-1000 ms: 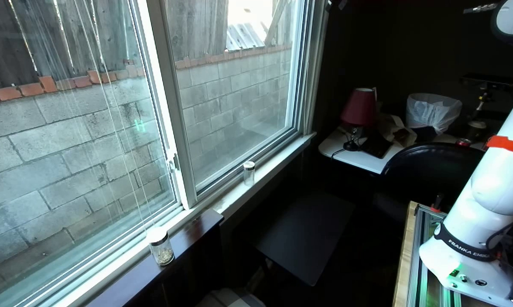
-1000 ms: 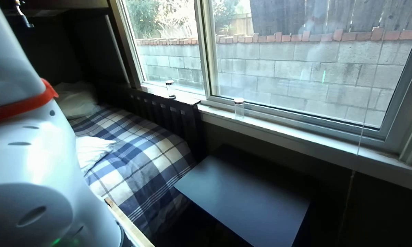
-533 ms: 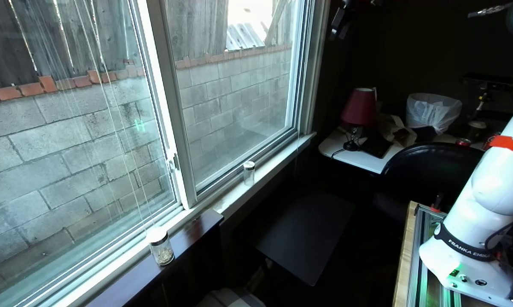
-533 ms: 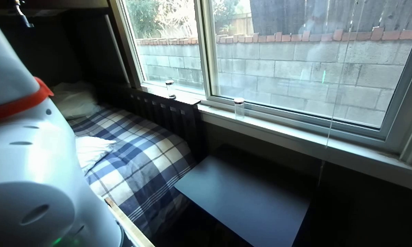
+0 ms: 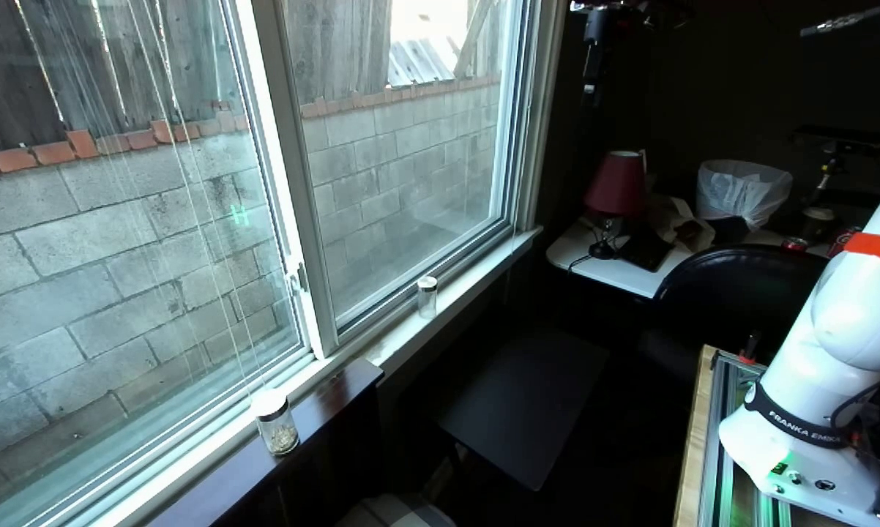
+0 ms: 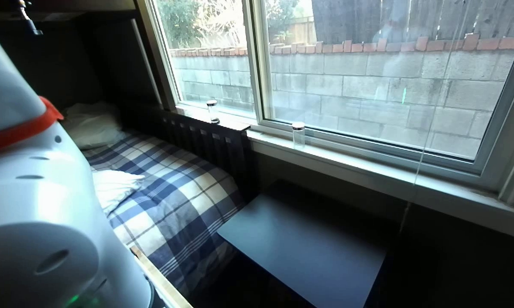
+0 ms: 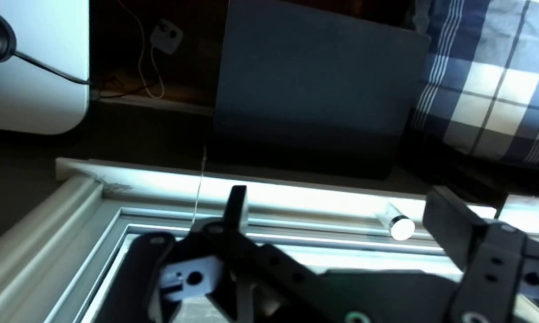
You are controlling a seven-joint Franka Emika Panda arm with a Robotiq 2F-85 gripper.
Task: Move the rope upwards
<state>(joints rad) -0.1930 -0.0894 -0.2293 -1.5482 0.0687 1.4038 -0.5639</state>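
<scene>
- Window (image 6: 257, 85), above the sill (image 6: 359, 166): too deep a reach might strike it.
- Gripper (image 7: 341, 202), higher than the sill: spread wide, holding nothing; closing now would probably miss.
- Jar (image 7: 402, 228), upright on the sill: a low sweep could topple it.
- Rope (image 7: 200, 185), hanging across and below the sill, outside the gripper's gap in the wrist view: thin, it may swing off if nudged.

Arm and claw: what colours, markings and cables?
The arm is white and rounded, with an orange-red band, a black collar lettered FRANKA EMIKA and a dark cable near it. The claw is mostly black, with blocky fingers and a silvery plate.
</scene>
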